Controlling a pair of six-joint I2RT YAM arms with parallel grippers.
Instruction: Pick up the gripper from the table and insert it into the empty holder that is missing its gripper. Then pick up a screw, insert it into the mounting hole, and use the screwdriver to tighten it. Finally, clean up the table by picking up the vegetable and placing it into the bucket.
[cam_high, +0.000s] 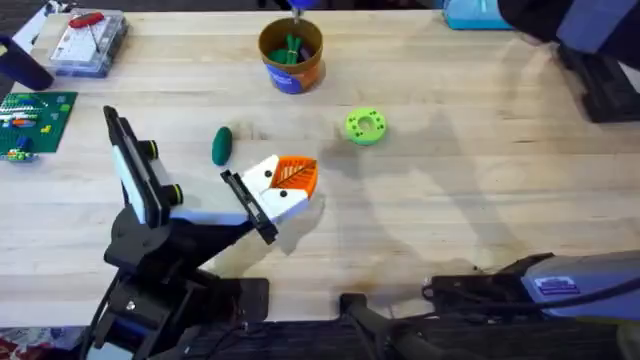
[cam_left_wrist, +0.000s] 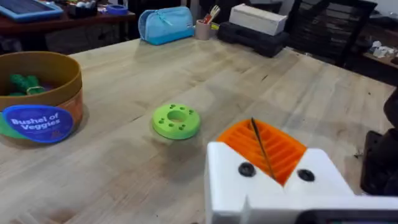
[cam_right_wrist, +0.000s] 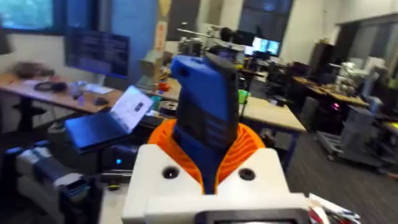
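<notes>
**Left claw closed over the table, right claw clamped on the screwdriver**

The left gripper (cam_high: 290, 180) sits low over the middle of the table (cam_high: 480, 190), its white fingers with orange ribbed pads (cam_left_wrist: 264, 146) pressed together on nothing. Just to its left the vegetable (cam_high: 221, 144) lies on the wood, apart from the fingers. Farther back stands the bucket (cam_high: 291, 55), its label reading "Bushel of Veggies", with green pieces already inside. The lime-green disc (cam_high: 365, 126) lies right of the gripper and nearer than the bucket.

The right gripper (cam_right_wrist: 208, 165) is raised off the table and turned toward the room, its pads closed on the blue body of the screwdriver (cam_right_wrist: 205, 106).

At the far left lie a clear parts box (cam_high: 88, 42) and a green circuit board (cam_high: 35, 120).
</notes>
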